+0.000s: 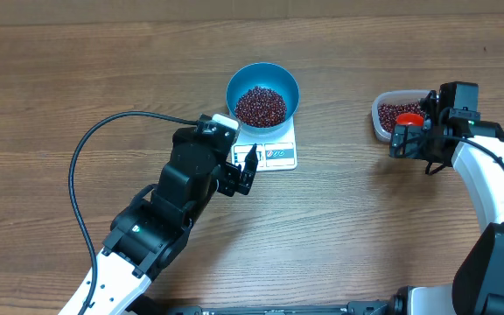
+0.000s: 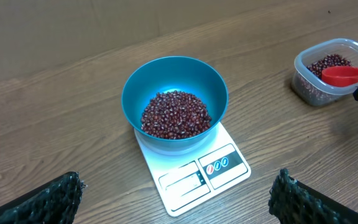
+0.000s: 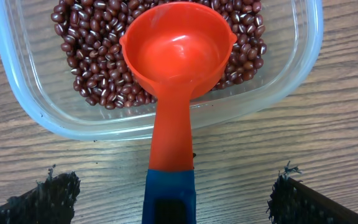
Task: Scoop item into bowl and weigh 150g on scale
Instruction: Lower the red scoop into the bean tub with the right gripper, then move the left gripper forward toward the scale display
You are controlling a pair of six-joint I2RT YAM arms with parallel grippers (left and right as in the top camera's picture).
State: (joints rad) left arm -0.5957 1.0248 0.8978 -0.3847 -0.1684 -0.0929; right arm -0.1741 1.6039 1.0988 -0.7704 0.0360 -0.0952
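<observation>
The left hand [image 1: 246,171] is standing wide open, gripping nothing. The scale [image 2: 204,174] is lying just ahead of its fingers, and the bowl [image 2: 211,84] is sitting on it with a heap of beans [image 2: 175,114] inside. The right hand [image 3: 173,190] is gaping open too. The scoop [image 3: 176,53] is lying empty, its handle running back between the fingers untouched and its cup resting over more beans in the tub [image 3: 36,109] just ahead. The handle is overhanging the tub rim, so a careless brush could be tipping it onto the surface [image 1: 366,245]. The left hand, being so near, is risking a nudge that spoils the reading, which I cannot make out
</observation>
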